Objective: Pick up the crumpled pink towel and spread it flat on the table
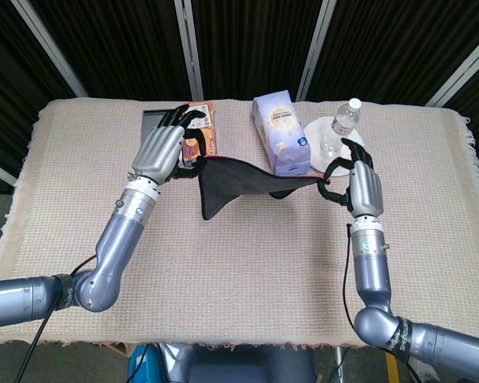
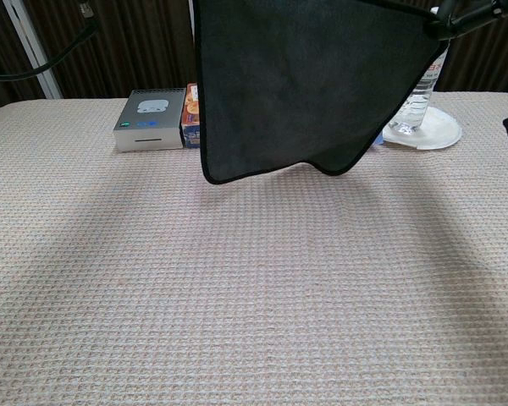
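Observation:
The towel [image 1: 231,182] hangs stretched in the air between my two hands, over the middle back of the table. It looks dark on the sides that show. In the chest view the towel [image 2: 305,85] fills the upper middle as a wide sheet, its lower edge sagging above the tablecloth [image 2: 237,288]. My left hand [image 1: 164,148] grips the towel's left corner in front of the boxes. At the other corner my right hand [image 1: 359,185] pinches the cloth beside the plate. The right hand's fingers [image 2: 467,15] show at the top right edge of the chest view.
Along the back stand a grey box [image 2: 150,121], an orange box [image 1: 201,128], a pale tissue pack [image 1: 281,132], and a water bottle [image 1: 342,126] on a white plate [image 2: 432,131]. The beige woven tablecloth [image 1: 247,271] covers the whole table.

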Robot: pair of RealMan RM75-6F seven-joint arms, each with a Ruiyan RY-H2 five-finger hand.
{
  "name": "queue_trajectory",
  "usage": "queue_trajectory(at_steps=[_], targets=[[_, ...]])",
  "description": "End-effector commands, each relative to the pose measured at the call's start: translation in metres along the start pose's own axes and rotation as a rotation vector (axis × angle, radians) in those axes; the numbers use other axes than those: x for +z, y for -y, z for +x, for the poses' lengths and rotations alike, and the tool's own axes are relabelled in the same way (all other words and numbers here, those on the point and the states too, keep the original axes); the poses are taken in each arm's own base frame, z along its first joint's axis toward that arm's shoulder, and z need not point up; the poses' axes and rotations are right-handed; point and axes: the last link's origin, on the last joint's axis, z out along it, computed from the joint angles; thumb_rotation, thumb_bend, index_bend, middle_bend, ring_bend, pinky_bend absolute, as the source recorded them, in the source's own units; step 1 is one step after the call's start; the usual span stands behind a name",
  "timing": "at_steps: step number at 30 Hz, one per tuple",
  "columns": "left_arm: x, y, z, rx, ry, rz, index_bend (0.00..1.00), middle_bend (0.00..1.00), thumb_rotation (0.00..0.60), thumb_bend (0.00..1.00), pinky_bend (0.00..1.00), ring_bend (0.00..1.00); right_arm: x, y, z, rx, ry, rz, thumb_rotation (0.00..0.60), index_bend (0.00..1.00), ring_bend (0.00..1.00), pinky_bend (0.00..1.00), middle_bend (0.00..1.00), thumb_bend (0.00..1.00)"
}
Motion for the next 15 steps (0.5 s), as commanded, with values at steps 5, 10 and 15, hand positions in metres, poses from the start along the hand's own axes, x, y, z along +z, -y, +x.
queue_trajectory(at_steps=[5, 10, 15], targets=[[0.0055, 0.0069, 0.0028, -0.020, -0.025, 0.010, 0.64, 0.14, 0.600, 0.50, 0.00, 0.00, 0.0026, 0.0058, 0.0073, -0.004, -0.026, 0.007, 0.600, 0.72, 0.00, 0.00, 0.14, 0.58], [0.0072, 0.0086, 0.0052, -0.025, -0.037, 0.011, 0.64, 0.14, 0.600, 0.50, 0.00, 0.00, 0.0028, 0.0079, 0.0113, -0.008, -0.036, 0.012, 0.600, 0.72, 0.00, 0.00, 0.14, 0.58], [0.0060, 0.0103, 0.0039, -0.025, -0.033, 0.010, 0.64, 0.14, 0.600, 0.50, 0.00, 0.00, 0.0015, 0.0086, 0.0126, -0.010, -0.036, 0.015, 0.600, 0.72, 0.00, 0.00, 0.14, 0.58]])
